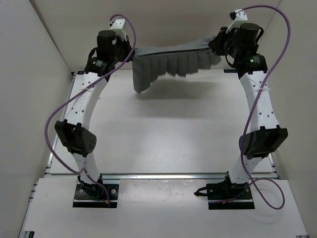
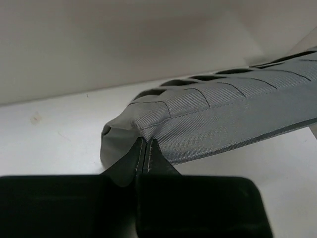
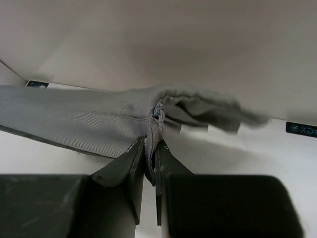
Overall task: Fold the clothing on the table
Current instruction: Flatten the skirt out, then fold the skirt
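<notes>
White matte table (image 1: pixel 163 134) fills the workspace, with a metal rail (image 1: pixel 163 175) along its near edge; grey clothing (image 1: pixel 171 62) hangs above the far end of the table, stretched between the two arms; its upper hem runs nearly level from one claw to the other, and the fabric below falls in vertical pleats, longest at the left side; whether the lowest fold touches the table cannot be told. Left gripper (image 2: pixel 143 148) is clenched on the left end of the hem, jaws pressed together with the fabric pinched between them; right gripper (image 3: pixel 148 148) is clenched on the right end, a bunched seam caught between its jaws, loose cloth gathered just beyond the fingertips.
</notes>
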Motion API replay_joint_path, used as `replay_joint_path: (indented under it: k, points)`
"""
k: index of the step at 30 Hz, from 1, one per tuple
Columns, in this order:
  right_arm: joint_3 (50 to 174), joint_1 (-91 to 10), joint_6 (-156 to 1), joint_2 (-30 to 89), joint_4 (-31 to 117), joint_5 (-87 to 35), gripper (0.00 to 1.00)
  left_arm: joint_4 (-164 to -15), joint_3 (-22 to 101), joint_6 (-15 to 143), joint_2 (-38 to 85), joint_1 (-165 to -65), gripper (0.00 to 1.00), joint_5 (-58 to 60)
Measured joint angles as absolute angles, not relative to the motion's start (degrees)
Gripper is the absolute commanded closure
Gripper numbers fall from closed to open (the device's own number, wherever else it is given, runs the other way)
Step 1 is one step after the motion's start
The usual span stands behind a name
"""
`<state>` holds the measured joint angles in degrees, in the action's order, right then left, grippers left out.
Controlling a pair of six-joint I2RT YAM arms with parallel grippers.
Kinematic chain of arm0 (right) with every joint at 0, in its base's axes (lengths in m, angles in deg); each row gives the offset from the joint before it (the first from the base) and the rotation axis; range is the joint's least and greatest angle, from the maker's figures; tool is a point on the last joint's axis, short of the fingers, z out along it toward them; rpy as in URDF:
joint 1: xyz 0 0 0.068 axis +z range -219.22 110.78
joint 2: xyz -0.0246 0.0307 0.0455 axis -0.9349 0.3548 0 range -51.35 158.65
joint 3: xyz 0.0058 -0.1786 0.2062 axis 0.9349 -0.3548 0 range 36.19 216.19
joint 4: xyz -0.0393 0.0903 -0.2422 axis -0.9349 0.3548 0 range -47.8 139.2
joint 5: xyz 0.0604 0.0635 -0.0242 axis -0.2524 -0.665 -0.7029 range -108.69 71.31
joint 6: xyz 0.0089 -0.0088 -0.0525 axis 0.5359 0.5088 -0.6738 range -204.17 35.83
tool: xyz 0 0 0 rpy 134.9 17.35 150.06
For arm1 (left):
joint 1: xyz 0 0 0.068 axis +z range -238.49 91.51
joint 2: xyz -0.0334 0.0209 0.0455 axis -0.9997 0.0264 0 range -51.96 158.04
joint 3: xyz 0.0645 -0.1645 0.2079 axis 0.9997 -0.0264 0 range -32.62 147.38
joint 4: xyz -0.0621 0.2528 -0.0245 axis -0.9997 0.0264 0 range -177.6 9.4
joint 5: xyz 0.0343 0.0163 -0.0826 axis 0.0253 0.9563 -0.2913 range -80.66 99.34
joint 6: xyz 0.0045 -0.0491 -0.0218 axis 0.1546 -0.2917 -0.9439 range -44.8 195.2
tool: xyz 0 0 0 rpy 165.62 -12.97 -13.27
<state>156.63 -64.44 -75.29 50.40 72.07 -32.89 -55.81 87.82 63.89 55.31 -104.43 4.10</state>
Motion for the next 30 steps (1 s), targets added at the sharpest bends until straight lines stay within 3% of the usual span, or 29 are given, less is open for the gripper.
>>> replay_joint_path:
  k: [4, 10, 16, 20, 24, 30]
  points:
    - [144.7, -63.7, -77.0, 42.4, 68.7, -31.3, 1.0, -59.0, 78.1, 67.1, 47.1, -106.4, 1.0, 6.5]
    - [108.4, -61.5, -75.4, 24.2, 67.2, -30.0, 1.0, -60.3, 49.6, 68.6, 31.5, -111.5, 1.0, 9.0]
    - [86.4, -52.8, -68.2, 7.4, 74.3, -30.0, 1.0, -53.5, 23.9, 63.7, 15.4, -112.7, 1.0, 8.0]
    - [81.9, -46.1, -62.0, -0.8, 79.9, -31.2, 1.0, -44.3, 16.7, 59.7, 2.0, -112.5, 1.0, 5.2]
    - [81.9, -46.5, -58.4, -2.3, 81.2, -33.4, 1.0, -40.5, 16.7, 58.4, -5.1, -110.3, 1.0, 2.6]
    - [81.6, -51.8, -58.7, 7.7, 76.5, -36.8, 1.0, -46.2, 18.2, 58.7, 11.4, -107.4, 1.0, 0.8]
